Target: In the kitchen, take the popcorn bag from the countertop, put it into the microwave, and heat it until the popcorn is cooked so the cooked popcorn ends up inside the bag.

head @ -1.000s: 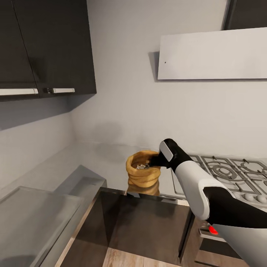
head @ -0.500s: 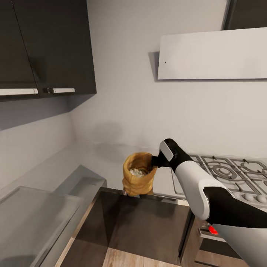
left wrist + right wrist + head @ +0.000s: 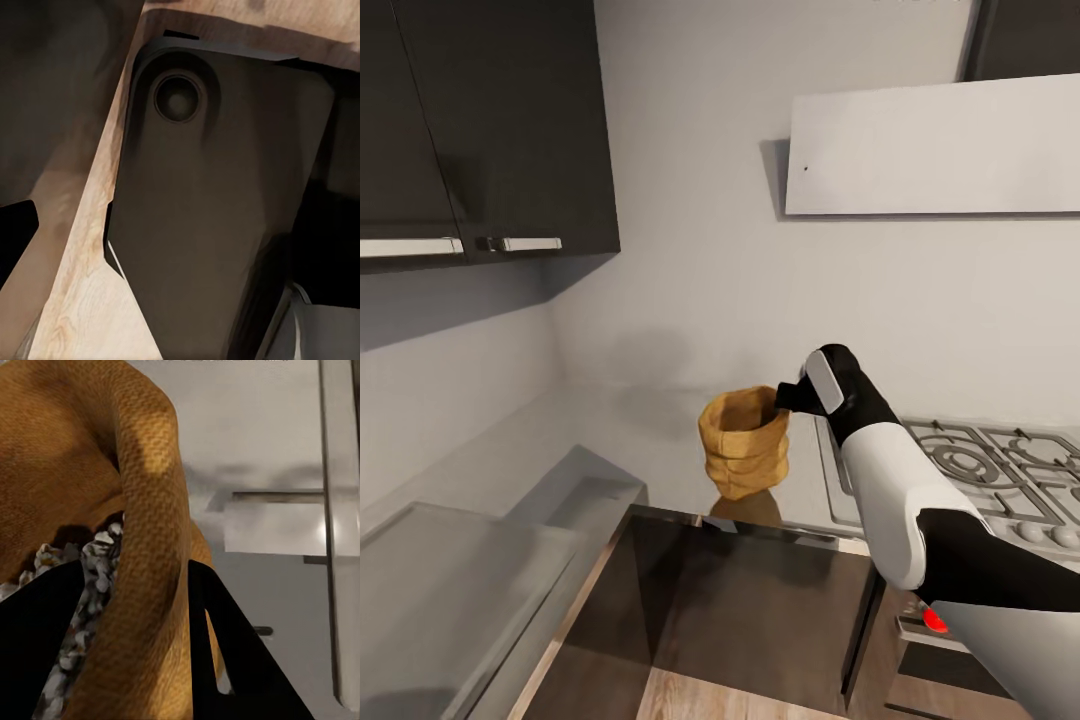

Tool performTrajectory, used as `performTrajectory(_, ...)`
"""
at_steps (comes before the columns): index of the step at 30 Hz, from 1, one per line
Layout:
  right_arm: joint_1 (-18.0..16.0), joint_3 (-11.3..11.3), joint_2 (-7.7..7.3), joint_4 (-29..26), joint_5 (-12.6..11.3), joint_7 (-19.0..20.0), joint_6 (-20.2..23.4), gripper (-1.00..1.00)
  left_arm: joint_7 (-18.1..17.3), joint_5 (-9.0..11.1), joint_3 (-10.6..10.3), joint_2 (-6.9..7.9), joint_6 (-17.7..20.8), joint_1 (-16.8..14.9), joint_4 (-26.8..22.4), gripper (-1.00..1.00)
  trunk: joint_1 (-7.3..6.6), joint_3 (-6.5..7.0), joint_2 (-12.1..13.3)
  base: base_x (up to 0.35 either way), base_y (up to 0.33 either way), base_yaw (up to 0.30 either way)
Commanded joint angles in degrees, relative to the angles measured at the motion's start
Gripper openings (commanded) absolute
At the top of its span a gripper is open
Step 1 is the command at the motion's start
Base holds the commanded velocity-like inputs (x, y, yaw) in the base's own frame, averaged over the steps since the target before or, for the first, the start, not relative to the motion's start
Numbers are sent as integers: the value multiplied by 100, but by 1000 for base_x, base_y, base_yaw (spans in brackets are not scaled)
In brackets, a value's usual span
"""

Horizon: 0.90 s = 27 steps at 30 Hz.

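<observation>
Right hand [image 3: 788,396] grips the bag [image 3: 744,443] by its rim, now lifted clear of the tabletop [image 3: 650,440], ready for the microwave.

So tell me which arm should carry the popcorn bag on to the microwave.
The right. Its gripper already has its jaws closed across the rolled rim of the popcorn bag, one inside above the popcorn and one outside, and the bag hangs above the countertop.
</observation>
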Motion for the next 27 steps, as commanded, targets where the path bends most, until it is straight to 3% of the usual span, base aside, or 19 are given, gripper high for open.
performTrajectory(1, -7, -22, 6, -7, -64, -60, 8, -100, 15, 34, -6, -2, -8, 3, -10, 100, 1, -6, -4, 0, 0, 0)
performTrajectory(27, -4, -51, 6, -9, -65, -42, 8, -100, 20, 34, -6, -2, -16, 3, -15, 100, 1, -6, -4, -329, 0, 0)
